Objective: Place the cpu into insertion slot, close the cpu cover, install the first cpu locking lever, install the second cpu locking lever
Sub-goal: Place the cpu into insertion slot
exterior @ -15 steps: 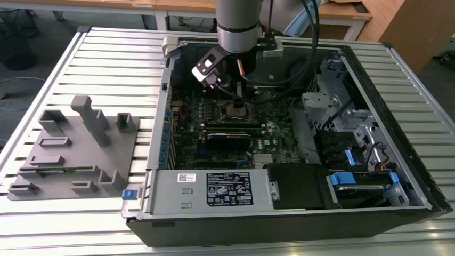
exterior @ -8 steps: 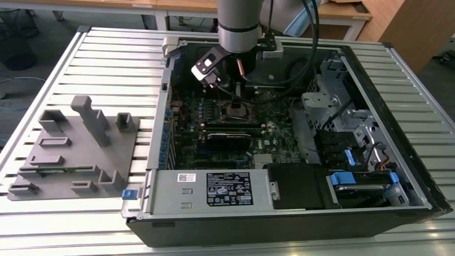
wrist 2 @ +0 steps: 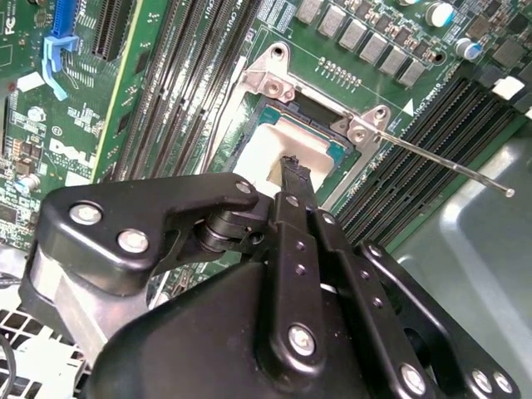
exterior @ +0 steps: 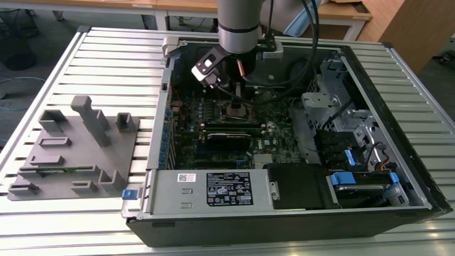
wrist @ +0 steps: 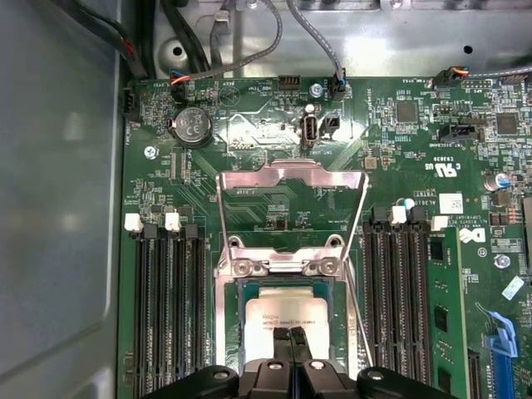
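in the upper middle of the exterior view the gripper [exterior: 229, 96], fingers pressed together and holding nothing, hangs just over the cpu [wrist: 281, 309] lying in the insertion slot [wrist: 226, 324], the cpu cover [wrist: 291, 175] standing open.

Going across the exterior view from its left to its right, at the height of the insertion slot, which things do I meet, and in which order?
From the exterior view's left: grey moulded fixture → case's left wall → insertion slot → silvery drive cage → case's right wall.
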